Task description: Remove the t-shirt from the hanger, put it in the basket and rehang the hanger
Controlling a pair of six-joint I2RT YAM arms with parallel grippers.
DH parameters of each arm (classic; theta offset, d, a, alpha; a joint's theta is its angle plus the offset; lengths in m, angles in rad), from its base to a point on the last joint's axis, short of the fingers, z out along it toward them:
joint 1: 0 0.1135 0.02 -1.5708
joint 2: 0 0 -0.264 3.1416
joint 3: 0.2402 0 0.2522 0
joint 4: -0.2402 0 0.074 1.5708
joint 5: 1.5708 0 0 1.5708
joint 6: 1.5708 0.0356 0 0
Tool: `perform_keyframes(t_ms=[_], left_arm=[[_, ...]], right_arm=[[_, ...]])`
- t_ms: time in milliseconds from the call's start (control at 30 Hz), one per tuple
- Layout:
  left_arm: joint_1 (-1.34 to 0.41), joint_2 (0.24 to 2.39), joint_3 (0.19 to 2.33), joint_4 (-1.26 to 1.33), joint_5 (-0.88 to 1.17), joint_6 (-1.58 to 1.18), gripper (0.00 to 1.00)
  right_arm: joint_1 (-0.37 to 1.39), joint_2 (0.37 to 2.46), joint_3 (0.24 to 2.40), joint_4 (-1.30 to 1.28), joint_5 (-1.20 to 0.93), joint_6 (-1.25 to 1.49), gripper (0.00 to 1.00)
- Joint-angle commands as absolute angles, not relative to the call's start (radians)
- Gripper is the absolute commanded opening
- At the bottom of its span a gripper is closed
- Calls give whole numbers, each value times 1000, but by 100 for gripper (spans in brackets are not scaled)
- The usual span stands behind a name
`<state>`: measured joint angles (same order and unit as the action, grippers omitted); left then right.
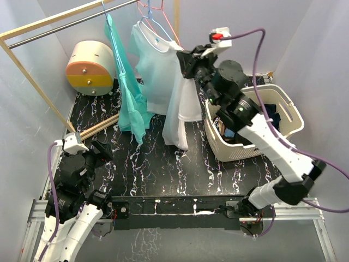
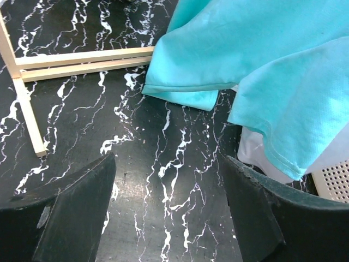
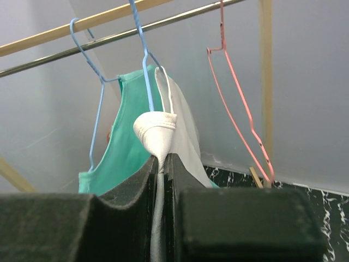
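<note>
Plainly, the right pincer (image 3: 162,164) was shut tight on a bunched fold of the white t-shirt (image 3: 155,131), pinched up near the neck. Just above that fold ran the wire of the blue hanger (image 3: 143,54), hooked on the rail (image 3: 180,13). The rest of the t-shirt hung limp beneath. A teal vest (image 3: 117,147) hung beside it on its own hanger, and a bare pink hanger (image 3: 240,114) on the other side. A pale basket (image 1: 289,109) stood on the dark marbled worktop (image 1: 163,164) under the arm.

The left pincer (image 2: 169,164) stood wide open with nothing in it, well above the worktop near the vest's hem.

The cloth looked light, soft and stretchy. It would likely drag and snag on the wire rather than slide, and the hanger could swing or lift. The doubled neckline or shoulder seam seemed the firmest place to hold.
</note>
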<state>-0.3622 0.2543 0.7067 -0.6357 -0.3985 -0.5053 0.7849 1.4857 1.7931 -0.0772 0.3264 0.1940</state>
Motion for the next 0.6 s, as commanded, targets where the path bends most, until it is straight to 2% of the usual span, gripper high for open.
perform_keyframes(t_ms=[0, 167, 333, 567], left_arm=[[-362, 243, 703, -588, -331, -451, 78], [-362, 232, 696, -484, -200, -394, 81], [-362, 267, 727, -304, -3, -374, 84], [-362, 511, 927, -91, 343, -365, 87]], right_arm=[[782, 1296, 1670, -38, 309, 221, 8], [782, 1092, 1522, -156, 268, 255, 8], [782, 936, 1488, -357, 164, 294, 8], [782, 840, 1547, -644, -69, 332, 8]])
